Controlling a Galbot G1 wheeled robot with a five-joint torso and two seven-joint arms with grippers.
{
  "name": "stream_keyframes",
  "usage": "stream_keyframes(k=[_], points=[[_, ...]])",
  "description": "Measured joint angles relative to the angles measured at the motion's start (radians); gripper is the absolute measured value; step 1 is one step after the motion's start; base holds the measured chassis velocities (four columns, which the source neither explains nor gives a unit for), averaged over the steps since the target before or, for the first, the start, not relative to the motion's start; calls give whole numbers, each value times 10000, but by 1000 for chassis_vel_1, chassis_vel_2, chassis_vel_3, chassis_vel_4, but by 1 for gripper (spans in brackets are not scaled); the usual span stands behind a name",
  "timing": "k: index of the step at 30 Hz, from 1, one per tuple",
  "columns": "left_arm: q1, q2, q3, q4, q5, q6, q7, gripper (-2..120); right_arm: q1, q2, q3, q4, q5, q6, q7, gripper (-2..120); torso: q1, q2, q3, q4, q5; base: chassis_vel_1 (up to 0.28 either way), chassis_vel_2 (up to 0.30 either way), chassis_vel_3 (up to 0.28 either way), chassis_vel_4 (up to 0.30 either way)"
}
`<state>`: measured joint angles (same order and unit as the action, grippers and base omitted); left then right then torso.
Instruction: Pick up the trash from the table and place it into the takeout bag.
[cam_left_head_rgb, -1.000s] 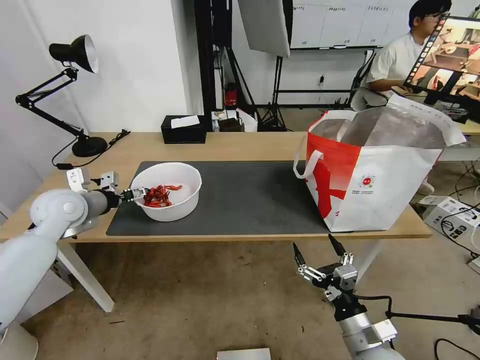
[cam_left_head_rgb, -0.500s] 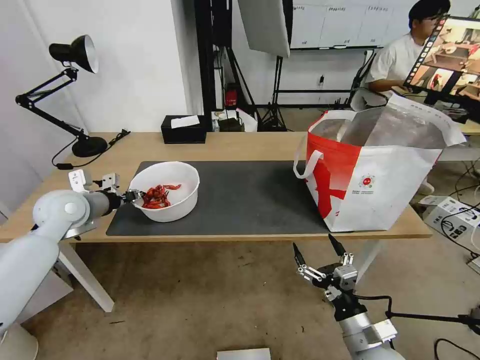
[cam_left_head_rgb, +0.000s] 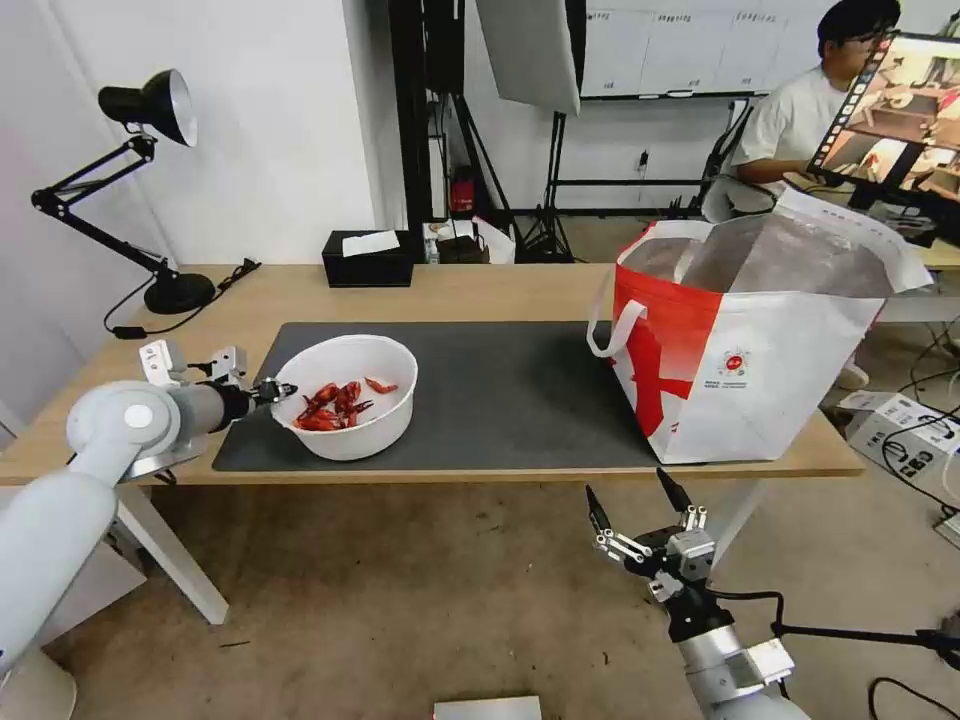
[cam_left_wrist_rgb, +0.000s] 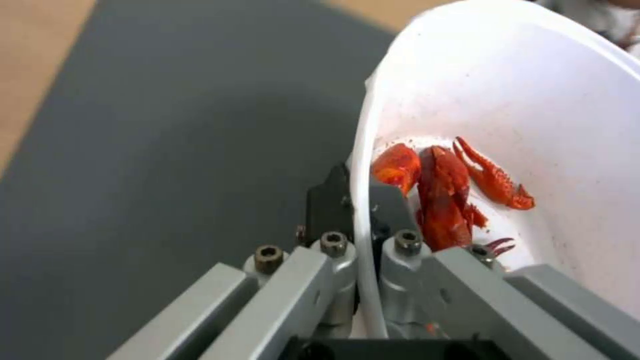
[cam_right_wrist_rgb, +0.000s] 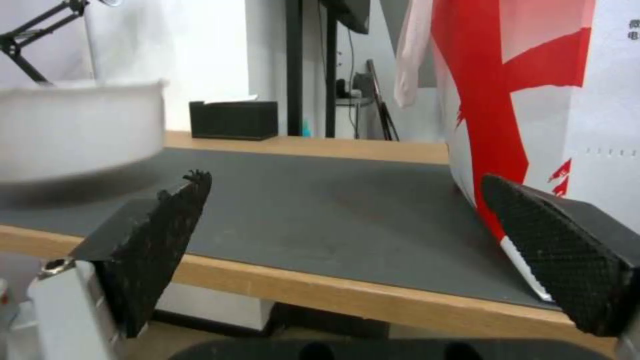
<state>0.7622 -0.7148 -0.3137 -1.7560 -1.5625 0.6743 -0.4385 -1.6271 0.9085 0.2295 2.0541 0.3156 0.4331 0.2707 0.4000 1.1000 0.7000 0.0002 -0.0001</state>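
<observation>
One white bowl (cam_left_head_rgb: 348, 396) is holding several red crayfish shells (cam_left_head_rgb: 338, 404) and is sitting over the grey mat (cam_left_head_rgb: 500, 390) on the table (cam_left_head_rgb: 480, 285). The left gripper (cam_left_head_rgb: 272, 391) is pinching its rim, one finger inside and one outside. One takeout bag (cam_left_head_rgb: 760, 340) is standing open at the table's right end. The right gripper (cam_left_head_rgb: 632, 507) is in front of the table edge, fingers spread.

Black tissue box (cam_left_head_rgb: 368, 259) stands beside desk lamp (cam_left_head_rgb: 140, 180).

Bowl (cam_left_head_rgb: 348, 396) on mat (cam_left_head_rgb: 500, 390), left of bag (cam_left_head_rgb: 760, 340).
</observation>
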Motion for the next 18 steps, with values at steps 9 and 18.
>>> stream_keyframes(k=[9,18], points=[[-2034,-139,1909,-618,-349,-267,-220,0,0,0,-1,0,0,0,-1,100,1,0,1,-3,1,0,0,0,0],[-3682,-589,3207,-506,-731,-372,-419,0,0,0,-1,0,0,0,-1,100,0,-1,1,-4,3,0,0,0,0]])
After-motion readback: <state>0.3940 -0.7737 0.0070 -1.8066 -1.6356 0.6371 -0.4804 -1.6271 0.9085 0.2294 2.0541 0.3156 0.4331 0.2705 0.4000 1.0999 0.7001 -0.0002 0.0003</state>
